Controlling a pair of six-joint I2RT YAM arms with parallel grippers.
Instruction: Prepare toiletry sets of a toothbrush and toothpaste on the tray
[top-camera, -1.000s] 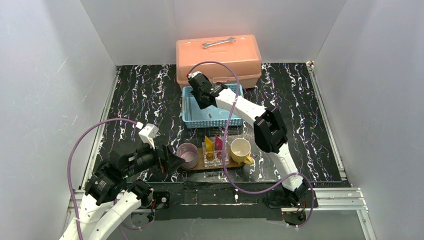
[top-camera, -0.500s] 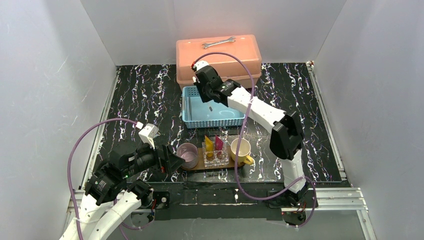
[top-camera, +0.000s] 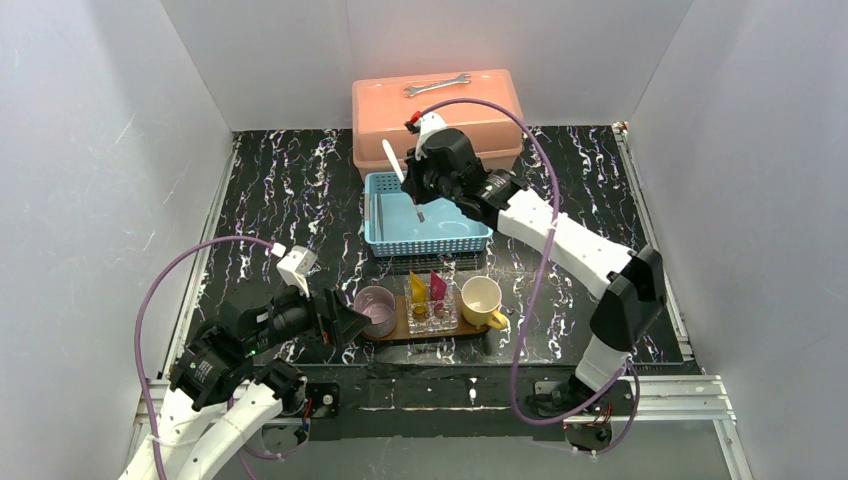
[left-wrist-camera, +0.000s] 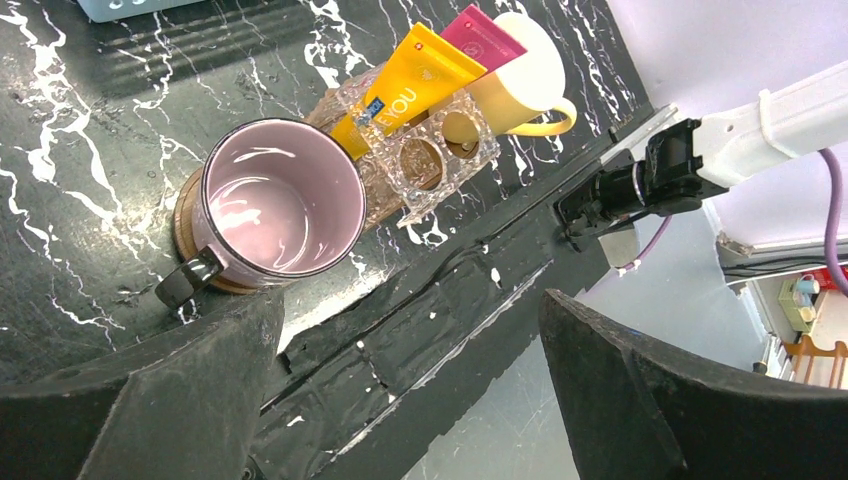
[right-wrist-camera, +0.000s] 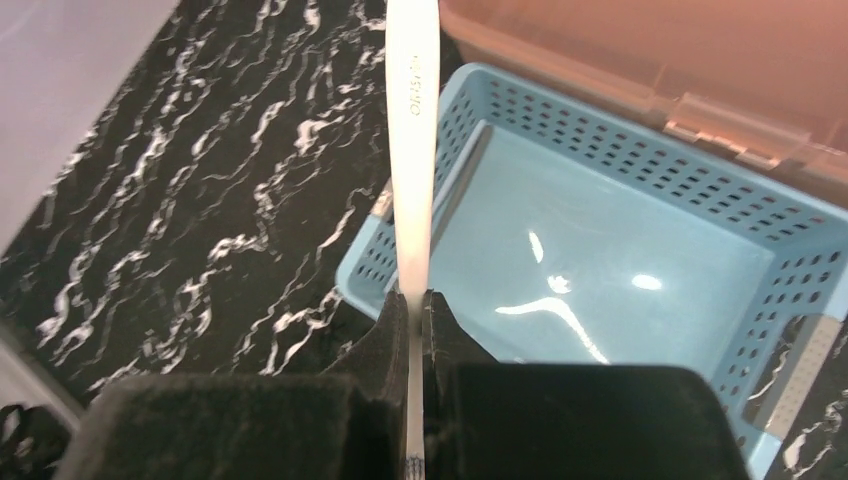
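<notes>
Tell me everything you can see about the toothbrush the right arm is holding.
The toothbrush is a slim, whitish, plastic-looking stick with faint lettering on its handle. The right gripper is shut on it near its middle, so a good length sticks out on both sides of its jaws. It hangs tilted in the air over the left side of the blue basket and seems to touch nothing but the gripper. Bristles cannot be made out.

Bright even light; glare in basket (right-wrist-camera: 620, 160); near fingers (right-wrist-camera: 385, 345) blurred.

Black white-veined tabletop (top-camera: 290, 190) with salmon box (top-camera: 437, 118), light-blue basket (top-camera: 440, 236) seemingly touching it, brown tray (top-camera: 440, 334) nearer the front.
</notes>
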